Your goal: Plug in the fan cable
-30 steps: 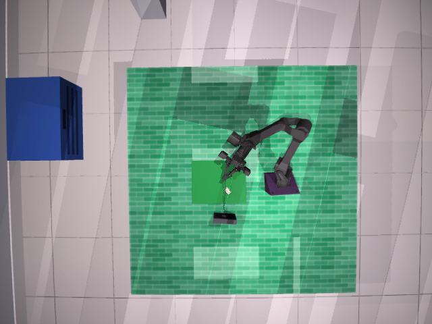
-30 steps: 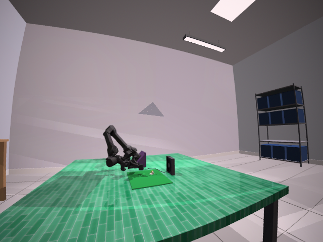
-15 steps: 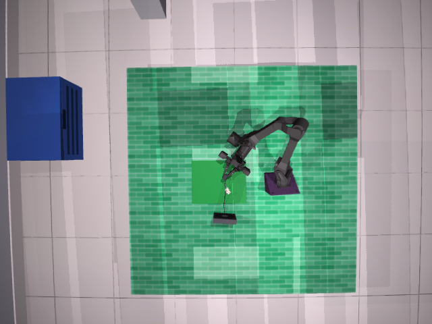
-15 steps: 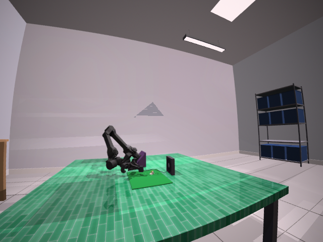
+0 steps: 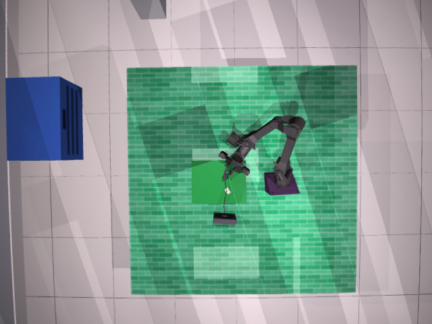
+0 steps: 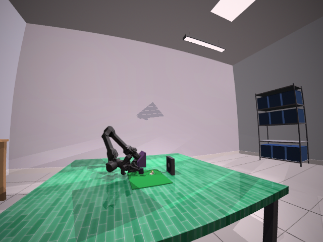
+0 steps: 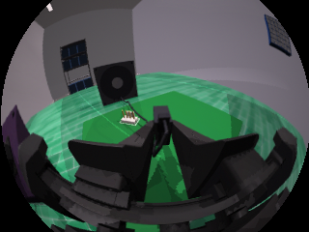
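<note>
My gripper (image 5: 225, 177) (image 6: 141, 171) (image 7: 162, 124) is shut on the fan cable's black plug (image 7: 161, 114), low over the green board. The white four-pin header (image 5: 227, 190) (image 6: 151, 172) (image 7: 129, 119) stands on the board (image 5: 206, 184) (image 6: 148, 181) (image 7: 193, 108), its pins upright and bare. The plug is off the header; in the wrist view it is to the header's right, and in the top view it is above it. The black fan (image 5: 224, 218) (image 6: 170, 165) (image 7: 116, 82) stands upright beside the board. Its thin cable runs past the header to the plug. The plug's underside is hidden.
The purple arm mount (image 5: 272, 188) (image 6: 142, 159) (image 7: 15, 145) stands beside the board. The arm reaches over the board's edge from there. The green table (image 5: 156, 261) (image 6: 104, 221) carries everything. A blue cabinet (image 5: 34, 118) and a shelf rack (image 6: 280, 124) stand away from the table.
</note>
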